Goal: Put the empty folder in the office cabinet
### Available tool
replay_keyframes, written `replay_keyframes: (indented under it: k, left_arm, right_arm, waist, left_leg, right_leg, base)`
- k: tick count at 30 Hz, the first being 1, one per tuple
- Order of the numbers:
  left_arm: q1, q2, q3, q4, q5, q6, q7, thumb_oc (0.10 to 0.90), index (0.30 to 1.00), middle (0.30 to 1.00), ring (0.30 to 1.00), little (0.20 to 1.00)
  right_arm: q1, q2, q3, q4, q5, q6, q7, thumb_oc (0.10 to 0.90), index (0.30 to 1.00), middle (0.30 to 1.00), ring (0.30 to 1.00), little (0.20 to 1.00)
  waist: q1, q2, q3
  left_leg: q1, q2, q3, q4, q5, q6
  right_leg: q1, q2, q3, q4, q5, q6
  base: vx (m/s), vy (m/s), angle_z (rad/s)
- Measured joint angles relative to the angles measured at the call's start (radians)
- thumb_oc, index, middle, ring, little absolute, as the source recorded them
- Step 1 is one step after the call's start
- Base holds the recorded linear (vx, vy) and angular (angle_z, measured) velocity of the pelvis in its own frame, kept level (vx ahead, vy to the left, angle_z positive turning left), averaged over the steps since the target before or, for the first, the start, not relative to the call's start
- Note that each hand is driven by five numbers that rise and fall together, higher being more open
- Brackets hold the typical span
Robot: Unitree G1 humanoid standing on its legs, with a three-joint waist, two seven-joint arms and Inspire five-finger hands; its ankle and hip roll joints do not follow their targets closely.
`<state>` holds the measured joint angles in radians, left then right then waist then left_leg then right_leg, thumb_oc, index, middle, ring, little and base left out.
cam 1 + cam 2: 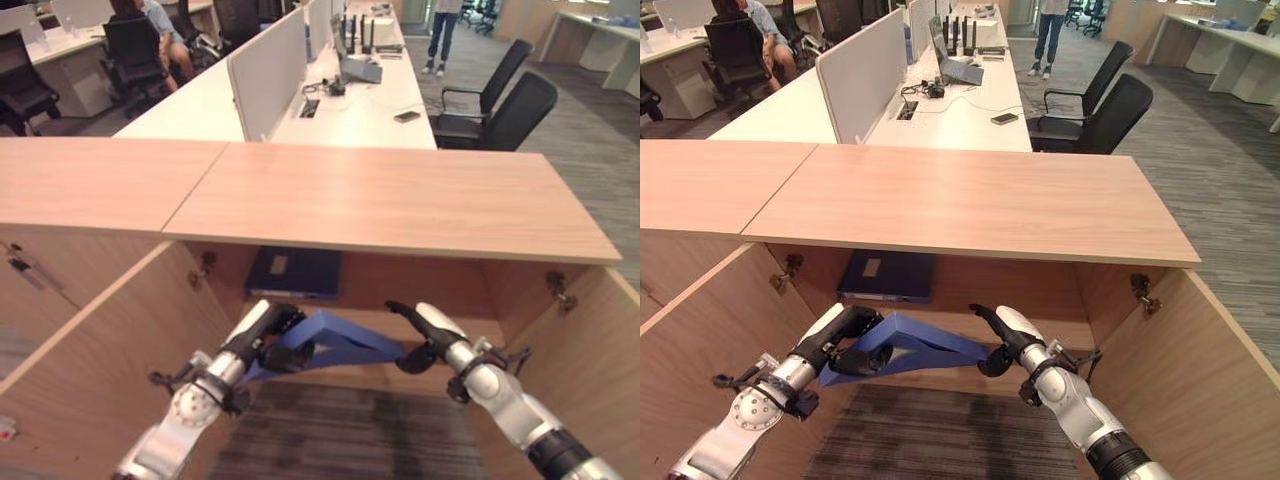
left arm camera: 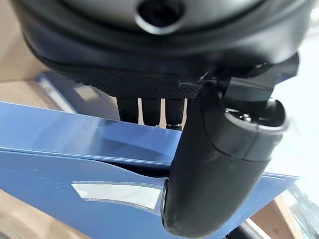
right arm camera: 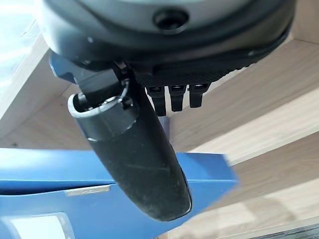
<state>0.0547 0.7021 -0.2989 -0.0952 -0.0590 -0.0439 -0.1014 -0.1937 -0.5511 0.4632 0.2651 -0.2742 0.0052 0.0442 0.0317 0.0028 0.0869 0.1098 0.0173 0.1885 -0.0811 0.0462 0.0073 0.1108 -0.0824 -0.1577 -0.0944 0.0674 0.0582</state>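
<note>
A blue folder (image 1: 345,345) hangs spread open at the mouth of the open wooden cabinet (image 1: 390,200), held in my left hand just below its top board. My left hand (image 1: 268,336) grips the folder's left end; in the left wrist view the thumb (image 2: 214,164) lies over the blue cover (image 2: 75,169) with the fingers behind it. My right hand (image 1: 428,338) is open at the right end, its thumb (image 3: 134,159) across the folder (image 3: 50,199). The folder's front edge reaches slightly into the cabinet.
A dark blue folder (image 1: 295,272) lies inside the cabinet at the back left. Both cabinet doors stand open, the left door (image 1: 90,350) and right door (image 1: 590,370) flanking my arms. Desks, black office chairs (image 1: 500,110) and people are beyond the cabinet.
</note>
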Motion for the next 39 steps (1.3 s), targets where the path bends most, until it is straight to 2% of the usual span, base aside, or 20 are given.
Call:
replay_keyframes:
  k: [7,19,20,21,25,29,32,39]
  left_arm:
    - [-0.091,0.041,-0.072,-0.029,-0.043,-0.003,-0.019,0.4,0.3,0.3,0.3,0.3]
    - [-0.115,0.03,-0.082,-0.028,-0.047,-0.003,-0.003,0.4,0.3,0.3,0.3,0.3]
    - [-0.115,0.031,-0.083,-0.028,-0.047,-0.003,-0.001,0.4,0.3,0.3,0.3,0.3]
    - [-0.115,0.03,-0.086,-0.028,-0.047,-0.003,0.002,0.4,0.3,0.3,0.3,0.3]
    - [-0.115,0.033,-0.093,-0.028,-0.063,-0.002,0.001,0.4,0.3,0.3,0.3,0.3]
    - [-0.114,0.061,-0.101,-0.028,-0.174,0.006,-0.006,0.4,0.3,0.3,0.3,0.3]
    - [-0.108,0.119,-0.111,-0.028,-0.289,0.03,-0.034,0.4,0.3,0.3,0.3,0.3]
    - [-0.1,0.161,-0.15,-0.022,-0.377,0.052,-0.052,0.4,0.3,0.3,0.3,0.3]
  right_arm:
    - [-0.025,-0.006,0.078,0.0,0.002,-0.003,0.001,0.8,0.9,0.9,0.9,0.9]
    - [-0.046,-0.008,0.085,0.003,0.053,0.0,0.029,0.8,0.9,0.9,0.9,0.9]
    - [-0.046,-0.008,0.085,0.003,0.059,0.0,0.033,0.64,0.66,0.66,0.66,0.66]
    - [-0.046,-0.006,0.086,0.003,0.065,0.0,0.039,0.4,0.3,0.3,0.3,0.3]
    - [-0.045,-0.006,0.092,0.008,0.083,0.002,0.038,0.4,0.3,0.3,0.3,0.3]
    - [-0.028,0.038,0.07,0.054,0.142,-0.001,0.029,0.4,0.3,0.3,0.3,0.3]
    - [0.019,0.085,0.073,0.083,0.175,-0.024,0.013,0.4,0.3,0.3,0.3,0.3]
    - [0.071,0.101,0.09,0.095,0.21,-0.04,0.022,0.4,0.3,0.3,0.3,0.3]
  waist:
    - [-0.002,-0.001,0.001]
    - [-0.002,-0.004,0.001]
    - [-0.002,-0.004,0.001]
    - [-0.002,-0.004,0.001]
    - [-0.003,-0.008,0.003]
    - [-0.007,-0.011,0.004]
    - [-0.021,-0.011,0.004]
    - [-0.026,-0.012,0.004]
  left_leg:
    - [0.002,0.0,0.0,0.0,0.0,0.0]
    - [0.003,0.0,0.0,0.0,0.0,0.0]
    - [0.003,0.0,0.0,0.0,0.0,0.0]
    - [0.004,0.0,0.0,0.0,0.0,0.0]
    - [0.006,0.0,0.0,0.0,0.0,-0.001]
    - [0.01,0.0,0.002,0.0,0.0,-0.001]
    - [0.012,0.0,0.002,0.0,0.0,-0.001]
    - [0.014,-0.001,0.005,0.0,0.0,-0.001]
  right_leg:
    - [0.002,0.0,0.0,0.0,0.0,0.0]
    - [0.003,0.0,0.0,0.0,0.0,0.0]
    - [0.003,0.0,0.0,0.0,0.0,0.0]
    - [0.003,0.0,0.0,0.0,0.0,0.0]
    - [0.004,0.0,0.0,0.0,0.0,0.0]
    - [0.006,0.0,0.001,0.0,0.0,0.0]
    - [0.01,0.0,0.002,0.0,0.001,-0.001]
    - [0.011,-0.001,0.004,0.0,0.001,-0.001]
  base:
    - [0.0,0.0,0.0]
    - [0.0,0.0,0.0]
    - [0.0,0.0,0.0]
    - [0.0,0.0,0.0]
    - [0.0,0.0,0.0]
    - [0.0,0.0,0.0]
    - [0.0,0.0,0.0]
    - [0.0,0.0,0.0]
